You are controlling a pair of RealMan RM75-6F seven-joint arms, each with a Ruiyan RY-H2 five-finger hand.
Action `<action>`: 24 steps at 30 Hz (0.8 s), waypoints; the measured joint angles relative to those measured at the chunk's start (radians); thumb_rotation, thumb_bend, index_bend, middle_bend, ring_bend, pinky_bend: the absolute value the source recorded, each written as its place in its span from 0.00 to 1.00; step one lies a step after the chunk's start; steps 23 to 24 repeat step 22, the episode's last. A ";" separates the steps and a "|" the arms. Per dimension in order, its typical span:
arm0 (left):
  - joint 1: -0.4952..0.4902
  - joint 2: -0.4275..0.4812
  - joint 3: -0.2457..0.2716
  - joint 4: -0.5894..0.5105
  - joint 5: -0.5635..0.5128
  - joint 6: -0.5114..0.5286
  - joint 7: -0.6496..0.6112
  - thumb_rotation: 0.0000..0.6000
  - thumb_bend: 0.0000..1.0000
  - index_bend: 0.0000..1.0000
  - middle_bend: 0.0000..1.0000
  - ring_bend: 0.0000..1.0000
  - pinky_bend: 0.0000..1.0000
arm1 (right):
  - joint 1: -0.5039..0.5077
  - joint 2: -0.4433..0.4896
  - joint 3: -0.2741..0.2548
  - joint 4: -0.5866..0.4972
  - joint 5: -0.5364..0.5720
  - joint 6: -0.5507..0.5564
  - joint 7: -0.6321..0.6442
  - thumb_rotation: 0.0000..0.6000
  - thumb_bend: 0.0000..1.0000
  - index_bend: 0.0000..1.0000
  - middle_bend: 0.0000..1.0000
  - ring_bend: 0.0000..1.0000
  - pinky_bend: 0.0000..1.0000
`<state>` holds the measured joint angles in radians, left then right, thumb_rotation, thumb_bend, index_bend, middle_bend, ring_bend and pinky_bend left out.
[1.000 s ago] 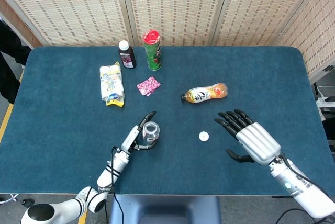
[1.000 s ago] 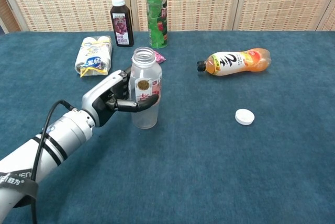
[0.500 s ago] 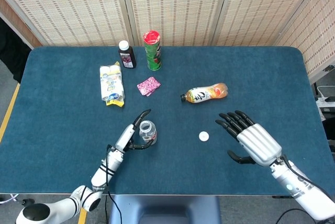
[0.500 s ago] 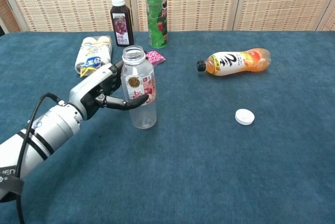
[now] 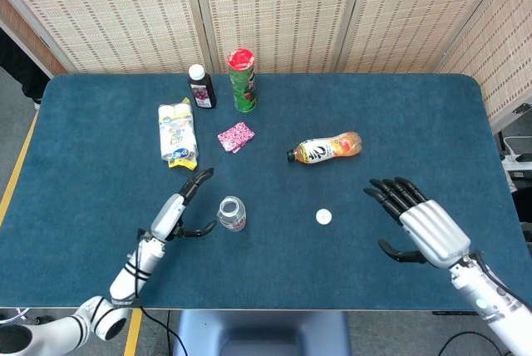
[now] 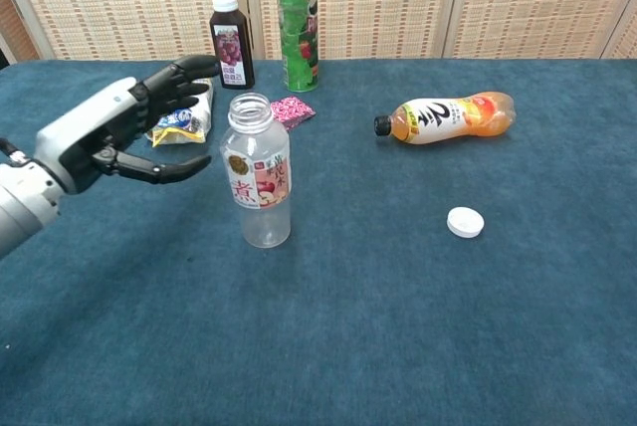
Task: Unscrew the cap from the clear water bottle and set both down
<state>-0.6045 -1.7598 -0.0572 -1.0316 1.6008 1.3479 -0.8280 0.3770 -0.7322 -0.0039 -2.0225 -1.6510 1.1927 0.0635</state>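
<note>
The clear water bottle [image 5: 232, 214] [image 6: 257, 171] stands upright and uncapped on the blue table, near the front left. Its white cap [image 5: 323, 217] [image 6: 465, 222] lies flat on the cloth to the right of it. My left hand [image 5: 178, 208] [image 6: 117, 131] hovers open just left of the bottle, fingers spread and clear of it. Well right of the cap, my right hand [image 5: 417, 226] is open, palm down, with nothing in it; the chest view shows only a fingertip of it at the top right corner.
An orange drink bottle [image 5: 326, 148] [image 6: 448, 115] lies on its side behind the cap. At the back left stand a dark juice bottle [image 5: 200, 86], a green can [image 5: 243, 80], a snack packet [image 5: 176, 133] and a pink wrapper [image 5: 235, 136].
My left hand has let go of the water bottle and drawn back to the left. The bottle now stands alone. My right hand has slid slightly right.
</note>
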 measured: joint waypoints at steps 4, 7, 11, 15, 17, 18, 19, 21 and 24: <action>0.057 0.101 0.036 -0.058 0.025 0.073 0.045 1.00 0.30 0.00 0.00 0.00 0.00 | -0.072 -0.045 -0.023 0.064 -0.002 0.076 -0.018 0.79 0.33 0.00 0.00 0.00 0.00; 0.097 0.177 0.069 -0.088 0.041 0.106 0.104 1.00 0.31 0.00 0.00 0.00 0.00 | -0.131 -0.112 -0.033 0.131 0.016 0.140 -0.070 0.78 0.33 0.00 0.00 0.00 0.00; 0.142 0.230 0.098 -0.091 0.045 0.123 0.277 1.00 0.31 0.00 0.00 0.00 0.03 | -0.214 -0.239 -0.029 0.242 0.066 0.250 -0.153 0.79 0.33 0.00 0.00 0.00 0.00; 0.209 0.246 0.106 -0.071 0.025 0.163 0.527 1.00 0.32 0.00 0.00 0.00 0.00 | -0.277 -0.355 -0.024 0.373 0.100 0.325 -0.178 0.79 0.33 0.00 0.00 0.00 0.00; 0.245 0.250 0.108 -0.057 0.016 0.185 0.645 1.00 0.32 0.00 0.00 0.00 0.00 | -0.299 -0.387 -0.024 0.427 0.102 0.348 -0.163 0.79 0.33 0.00 0.00 0.00 0.00; 0.258 0.252 0.111 -0.051 0.013 0.192 0.682 1.00 0.33 0.00 0.00 0.00 0.00 | -0.306 -0.391 -0.024 0.439 0.099 0.358 -0.150 0.79 0.33 0.00 0.00 0.00 0.00; 0.270 0.256 0.114 -0.047 0.010 0.198 0.710 1.00 0.33 0.00 0.00 0.00 0.00 | -0.311 -0.393 -0.023 0.446 0.096 0.368 -0.138 0.79 0.33 0.00 0.00 0.00 0.00; 0.301 0.268 0.122 -0.040 0.008 0.213 0.741 1.00 0.34 0.00 0.00 0.00 0.00 | -0.324 -0.397 -0.020 0.455 0.086 0.396 -0.121 0.79 0.33 0.00 0.00 0.00 0.00; 0.317 0.274 0.125 -0.038 0.008 0.222 0.740 1.00 0.34 0.00 0.00 0.00 0.00 | -0.329 -0.400 -0.019 0.460 0.079 0.408 -0.118 0.79 0.33 0.00 0.00 0.00 0.00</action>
